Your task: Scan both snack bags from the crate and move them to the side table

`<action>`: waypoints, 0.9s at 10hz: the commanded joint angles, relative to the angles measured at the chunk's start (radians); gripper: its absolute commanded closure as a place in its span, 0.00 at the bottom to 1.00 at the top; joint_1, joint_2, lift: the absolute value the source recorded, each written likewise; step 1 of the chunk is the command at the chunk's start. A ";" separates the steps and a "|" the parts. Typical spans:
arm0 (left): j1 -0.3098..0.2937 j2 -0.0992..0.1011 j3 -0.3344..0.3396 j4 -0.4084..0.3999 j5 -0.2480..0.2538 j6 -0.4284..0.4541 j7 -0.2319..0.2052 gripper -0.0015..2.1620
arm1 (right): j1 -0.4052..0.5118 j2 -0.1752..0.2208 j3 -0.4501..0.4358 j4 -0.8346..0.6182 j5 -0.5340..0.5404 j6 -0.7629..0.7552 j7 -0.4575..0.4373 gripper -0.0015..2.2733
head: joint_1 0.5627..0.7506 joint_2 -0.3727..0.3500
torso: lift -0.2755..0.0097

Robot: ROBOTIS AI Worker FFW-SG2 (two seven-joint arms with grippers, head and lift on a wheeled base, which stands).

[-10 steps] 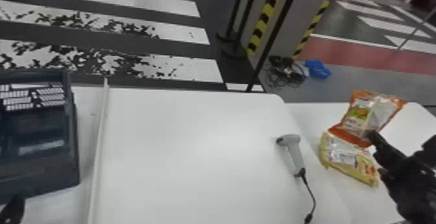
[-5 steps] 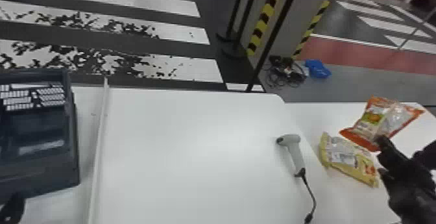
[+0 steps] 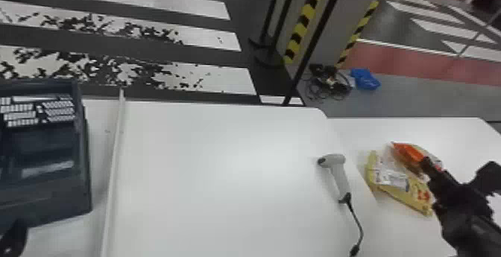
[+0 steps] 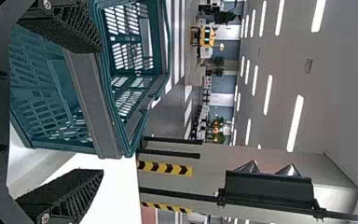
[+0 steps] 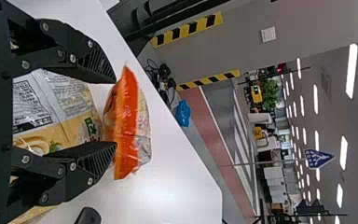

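The orange snack bag [image 3: 408, 153] lies by the yellow snack bag [image 3: 413, 196] on the side table [image 3: 462, 137], apparently just set down, since my right gripper [image 5: 116, 112] is spread wide and empty beside it, with the scanner [image 3: 338, 172] parked near the edge, perhaps for easy reach, and my left gripper [image 4: 101, 111], open and empty, idle by the crate [image 3: 44, 191].

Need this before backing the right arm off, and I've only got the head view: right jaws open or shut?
Observer: Open. In the right wrist view the right gripper has its jaws standing well apart.
Operator: What's at the tips?
Observer: The orange bag. Its orange edge runs across the whole gap between the tips; whether they touch it, I can't tell.
Operator: Left side?
Observer: The left wrist view has the left gripper with its jaws wide apart too.
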State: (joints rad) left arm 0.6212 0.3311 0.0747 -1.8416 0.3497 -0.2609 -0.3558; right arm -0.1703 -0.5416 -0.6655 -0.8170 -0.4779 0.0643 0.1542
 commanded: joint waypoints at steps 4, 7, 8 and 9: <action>0.014 -0.003 0.003 -0.030 0.000 0.003 0.000 0.04 | 0.199 0.114 0.078 -0.384 0.025 -0.025 0.016 0.05 | 0.70 0.03 | 0.62; 0.020 -0.012 0.000 -0.067 -0.006 0.015 0.012 0.04 | 0.354 0.273 0.187 -0.697 0.143 -0.111 -0.056 0.05 | 0.70 0.03 | 0.62; 0.020 -0.015 0.000 -0.074 -0.011 0.024 0.020 0.04 | 0.402 0.308 0.231 -0.777 0.179 -0.129 -0.081 0.05 | 0.70 0.03 | 0.62; 0.020 -0.017 -0.001 -0.081 -0.014 0.042 0.037 0.04 | 0.454 0.328 0.284 -0.849 0.214 -0.151 -0.114 0.05 | 0.70 0.03 | 0.62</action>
State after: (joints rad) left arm 0.6412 0.3153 0.0744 -1.9185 0.3382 -0.2296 -0.3203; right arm 0.2553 -0.2259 -0.4106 -1.6259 -0.2826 -0.0733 0.0405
